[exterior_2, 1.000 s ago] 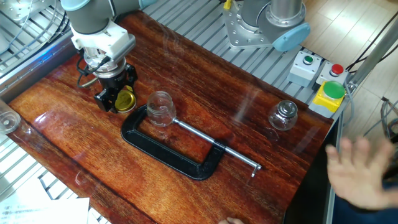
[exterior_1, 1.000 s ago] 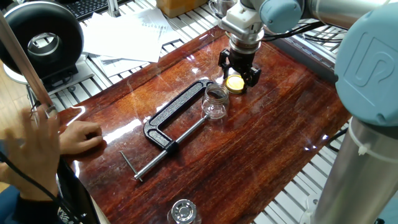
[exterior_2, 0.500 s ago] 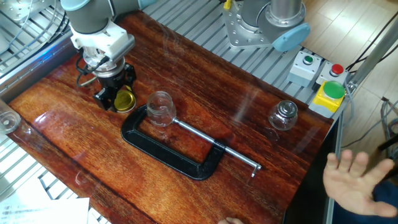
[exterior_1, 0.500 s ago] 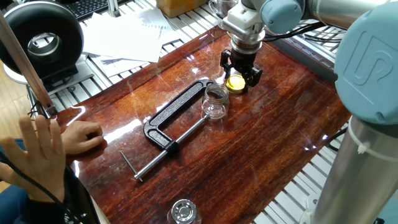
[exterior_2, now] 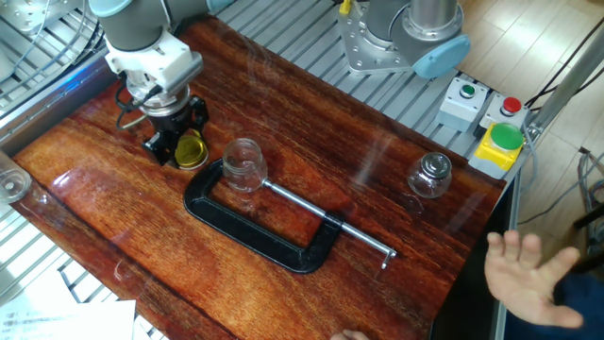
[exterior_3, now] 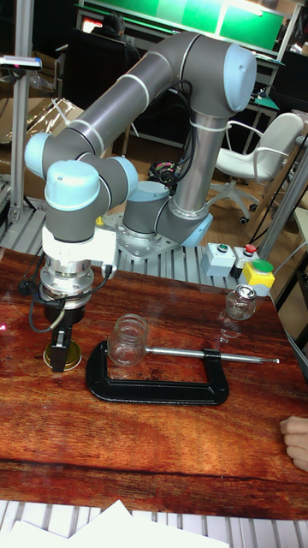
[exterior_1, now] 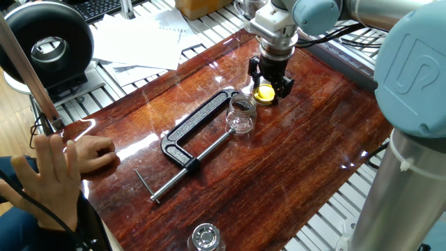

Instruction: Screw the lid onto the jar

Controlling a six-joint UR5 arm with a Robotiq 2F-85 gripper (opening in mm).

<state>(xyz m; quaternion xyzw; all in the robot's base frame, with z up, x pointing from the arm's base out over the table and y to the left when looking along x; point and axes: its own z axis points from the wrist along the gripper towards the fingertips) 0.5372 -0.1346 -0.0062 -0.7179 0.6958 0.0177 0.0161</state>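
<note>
One small yellow-gold lid (exterior_1: 263, 93) lies flat on the wooden table (exterior_1: 313, 153) near its far edge, between the black fingers of the gripper (exterior_2: 176, 146), which straddle it; grip contact can't be confirmed. Clear jar (exterior_2: 243, 164) stands upright, mouth open, just beside, held in a black C-clamp (exterior_3: 158, 387). Bare wood around.

jar (exterior_1: 242, 113) in clamp (exterior_1: 197, 134) mouth, lid (exterior_1: 264, 93) just behind it

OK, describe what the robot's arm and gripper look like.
The arm is dark grey tubing with light-blue caps on its joints. A white collar sits at the wrist, with black cables looping beside it. The gripper is black, with two short fingers.
</note>
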